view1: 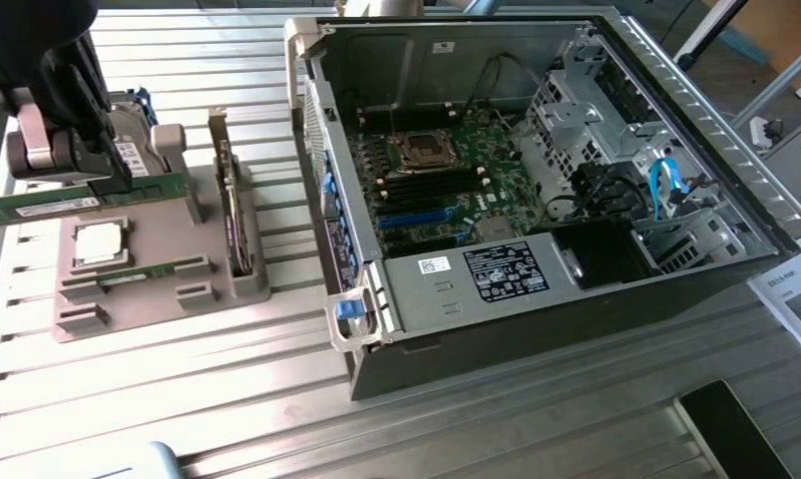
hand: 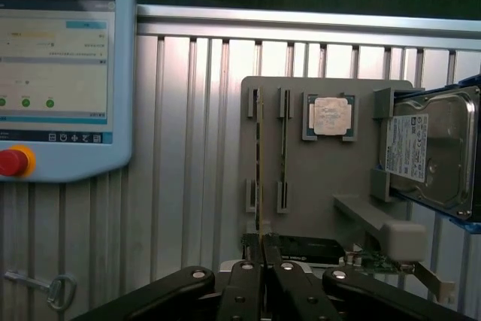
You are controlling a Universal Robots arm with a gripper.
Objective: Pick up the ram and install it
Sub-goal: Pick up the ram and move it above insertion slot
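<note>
1. The black-fingered gripper (view1: 88, 185) (hand: 261, 247) has its jaws clenched on the ram (view1: 81, 202), a long, thin green circuit-board stick. It lies level between them, with an end reaching out on each side.
2. The ram hangs clear above the grey plastic parts holder (view1: 134, 299) (hand: 323, 178) and does not touch it.
3. Beneath the jaws, on that holder, sits a square silver processor chip (view1: 101, 242) (hand: 331, 116). Just past it a second green memory stick (view1: 148, 269) stands on edge in its slot.
4. Toward the exterior view's right of the jaws, a tall dark expansion card with a metal bracket (view1: 227, 190) stands upright in the holder.
5. Close beside the jaws, a silver hard drive (view1: 132, 135) (hand: 428, 148) leans at the holder's end.
6. Well apart from the jaws, to the exterior view's right, an open grey desktop computer case (view1: 373, 60) lies on its side with its green motherboard (view1: 440, 170) exposed.
7. Everything rests on a ribbed aluminium table (view1: 174, 399). In the wrist view, a light-blue control tablet with a screen and a red button (hand: 52, 73) lies on the table, well away from the jaws.
</note>
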